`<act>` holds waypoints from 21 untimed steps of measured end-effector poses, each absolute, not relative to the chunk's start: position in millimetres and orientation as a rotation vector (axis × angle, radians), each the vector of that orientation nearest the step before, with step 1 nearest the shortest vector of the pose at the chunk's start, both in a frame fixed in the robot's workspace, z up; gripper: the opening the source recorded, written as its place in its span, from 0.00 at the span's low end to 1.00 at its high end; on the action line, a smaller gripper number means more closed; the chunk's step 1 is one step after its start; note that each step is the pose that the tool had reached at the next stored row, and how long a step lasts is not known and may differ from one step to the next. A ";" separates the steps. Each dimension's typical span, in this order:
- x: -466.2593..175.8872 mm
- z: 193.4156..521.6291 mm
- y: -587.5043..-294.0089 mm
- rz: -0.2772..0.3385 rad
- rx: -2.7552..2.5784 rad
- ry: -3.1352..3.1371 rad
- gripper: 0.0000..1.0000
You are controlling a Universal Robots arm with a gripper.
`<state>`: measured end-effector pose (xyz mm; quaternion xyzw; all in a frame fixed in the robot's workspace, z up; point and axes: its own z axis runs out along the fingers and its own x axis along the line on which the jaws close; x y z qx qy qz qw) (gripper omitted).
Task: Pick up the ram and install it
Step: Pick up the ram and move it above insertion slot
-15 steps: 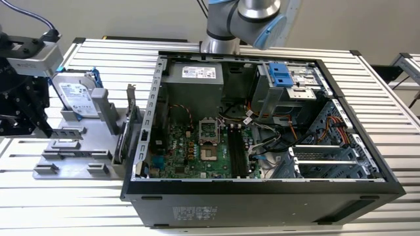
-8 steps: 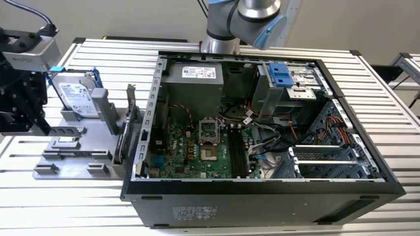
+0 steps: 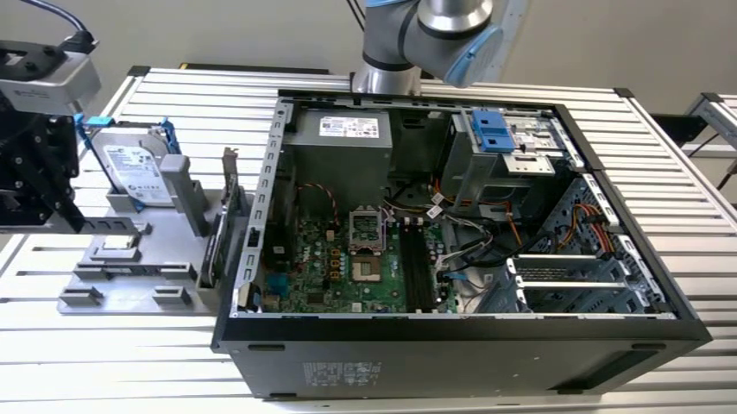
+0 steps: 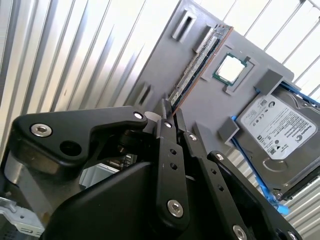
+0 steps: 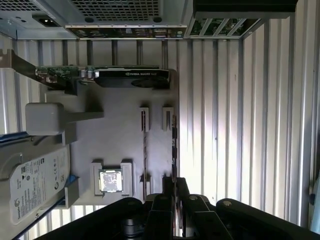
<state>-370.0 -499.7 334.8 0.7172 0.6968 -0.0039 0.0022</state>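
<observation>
**A:** Exterior view first. Where is the gripper [image 3: 60, 211]?

**B:** Above the tray [image 3: 127, 285], at the tray's side away from the open computer case [image 3: 461, 345]. The hard drive [image 3: 133, 168] stands on the tray near it. The expansion card [image 3: 227, 220] stands upright on the tray's case side.

**A:** And the second wrist view?

**B:** The ram [image 4: 197, 67] runs on edge along one long border of the tray [image 4: 160, 75]. The gripper [image 4: 171, 116] pinches the ram's near end, one fingertip on each face. A processor chip [image 4: 230, 68] lies in a tray pocket beside the ram, with the hard drive [image 4: 277, 135] beyond it.

**A:** First wrist view?

**B:** The gripper [image 5: 175, 184] clamps the ram [image 5: 174, 145] at the tray's [image 5: 120, 135] outer border, across the tray from the hard drive [image 5: 35, 182]. The processor chip [image 5: 111, 180] sits between them, and the expansion card [image 5: 132, 78] stands at the tray's far end. The ram does not sit in a tray slot but hangs above the tray.
</observation>
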 end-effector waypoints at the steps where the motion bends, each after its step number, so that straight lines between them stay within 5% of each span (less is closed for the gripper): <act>1: -369.9 335.8 -499.7 -0.012 2.250 2.186 0.00; 21: -370.0 356.3 -499.7 -0.012 2.250 2.186 0.00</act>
